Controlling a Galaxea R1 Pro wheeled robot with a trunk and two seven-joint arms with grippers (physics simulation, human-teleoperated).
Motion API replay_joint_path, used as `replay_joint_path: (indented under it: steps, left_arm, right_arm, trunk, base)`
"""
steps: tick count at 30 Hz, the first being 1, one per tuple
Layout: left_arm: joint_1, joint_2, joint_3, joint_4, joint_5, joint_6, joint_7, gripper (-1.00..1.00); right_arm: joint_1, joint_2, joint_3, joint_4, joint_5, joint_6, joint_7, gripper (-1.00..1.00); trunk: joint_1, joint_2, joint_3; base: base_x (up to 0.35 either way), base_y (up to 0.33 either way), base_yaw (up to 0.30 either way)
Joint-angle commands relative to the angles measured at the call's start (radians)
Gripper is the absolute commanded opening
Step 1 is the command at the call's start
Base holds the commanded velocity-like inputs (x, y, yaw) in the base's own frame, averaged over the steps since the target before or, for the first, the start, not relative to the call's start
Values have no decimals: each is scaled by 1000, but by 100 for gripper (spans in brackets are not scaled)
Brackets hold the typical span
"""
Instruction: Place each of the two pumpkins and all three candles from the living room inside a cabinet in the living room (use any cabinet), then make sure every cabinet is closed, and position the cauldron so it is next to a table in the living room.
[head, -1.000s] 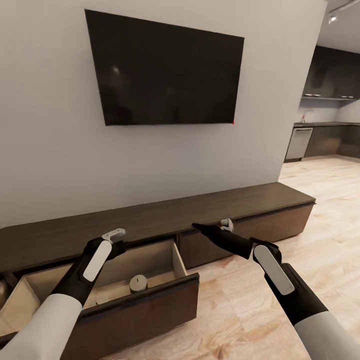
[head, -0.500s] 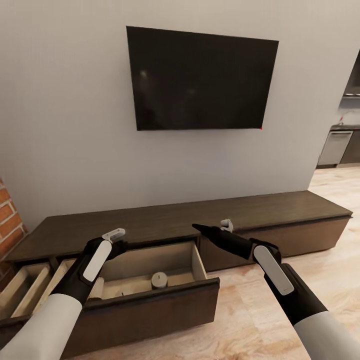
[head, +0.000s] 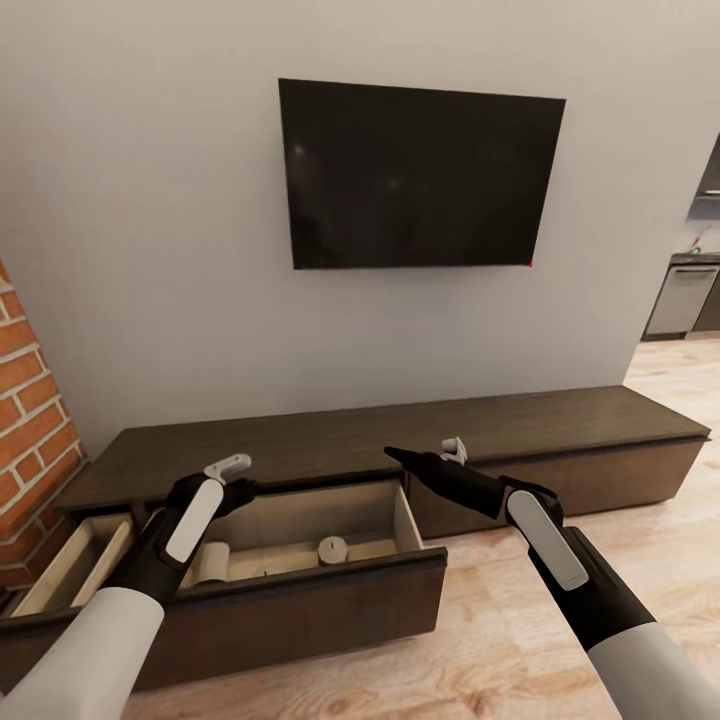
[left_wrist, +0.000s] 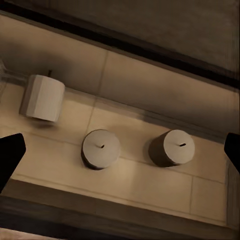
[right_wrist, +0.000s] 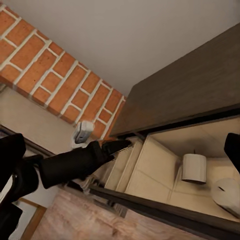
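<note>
Three candles (left_wrist: 101, 148) lay in the open cabinet (head: 300, 600) drawer below the left gripper's (left_wrist: 120, 150) wide-spread, empty jaws; right gripper (head: 452, 450) state unclear.

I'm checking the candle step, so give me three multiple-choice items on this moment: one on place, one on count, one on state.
1. Where do the candles lie?
A. On top of the cabinet
B. Inside the open drawer
C. On the floor

2. How many candles does the left wrist view show?
A. One
B. Two
C. Three

3. What state is the left gripper in?
A. Open, holding nothing
B. Shut on a candle
C. Shut on the drawer front

Answers:
1. B: the candles rest on the pale bottom of the open drawer of the cabinet.
2. C: two stand upright side by side, and a third lies on its side.
3. A: the left gripper has its jaws wide apart over the drawer, with nothing between them.
</note>
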Motion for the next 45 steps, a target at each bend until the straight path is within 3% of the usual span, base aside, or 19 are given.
replay_joint_path:
  steps: [1,41,45]
  left_arm:
    - [-1,1,-3,-6,10,1,10,100]
    - [-1,4,-2,-14,10,3,9,100]
    - [-1,3,-3,-14,10,3,9,100]
  right_arm:
    - [-1,0,1,0,-1,2,2,100]
    - [-1,0,1,1,1,-27,0,100]
    - [-1,2,3,10,23,-26,-50,100]
  trunk:
    - [-4,7,2]
    - [-157,287,127]
    - [-157,287,127]
  base:
    - [-30,1,1]
    - [-300,111,0]
    - [-316,108,0]
